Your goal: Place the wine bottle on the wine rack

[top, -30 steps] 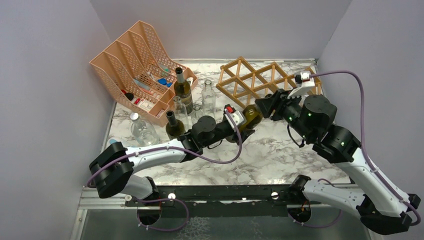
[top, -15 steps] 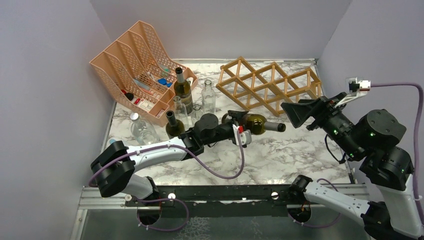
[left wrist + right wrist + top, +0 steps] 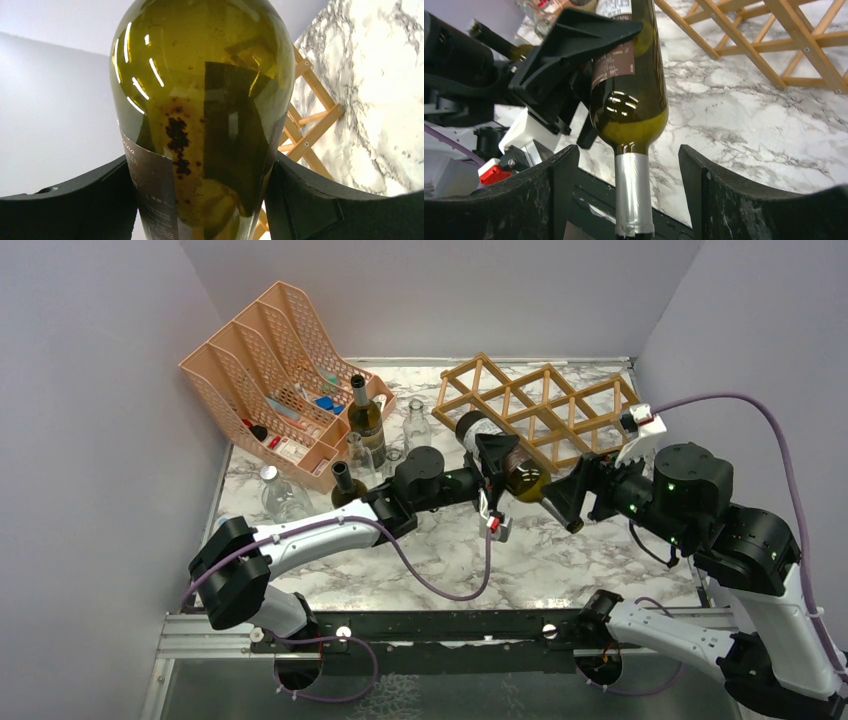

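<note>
The olive-green wine bottle (image 3: 527,480) with a dark label and silver-foiled neck is held in the air, tilted, just in front of the wooden lattice wine rack (image 3: 540,410). My left gripper (image 3: 497,455) is shut on the bottle's body (image 3: 200,75), a finger on each side. My right gripper (image 3: 572,496) is open, with its fingers either side of the foiled neck (image 3: 634,195) and gaps on both sides. The rack also shows in the left wrist view (image 3: 310,135) and the right wrist view (image 3: 774,40).
A peach mesh file organizer (image 3: 270,370) stands at the back left. Beside it stand two dark green bottles (image 3: 365,420) (image 3: 347,490) and clear glass bottles (image 3: 417,435) (image 3: 283,500). Walls close in the left, back and right.
My left gripper has lifted and turned the bottle toward the rack. My right gripper pulled away to the right, then came back with its open fingers around the neck.
</note>
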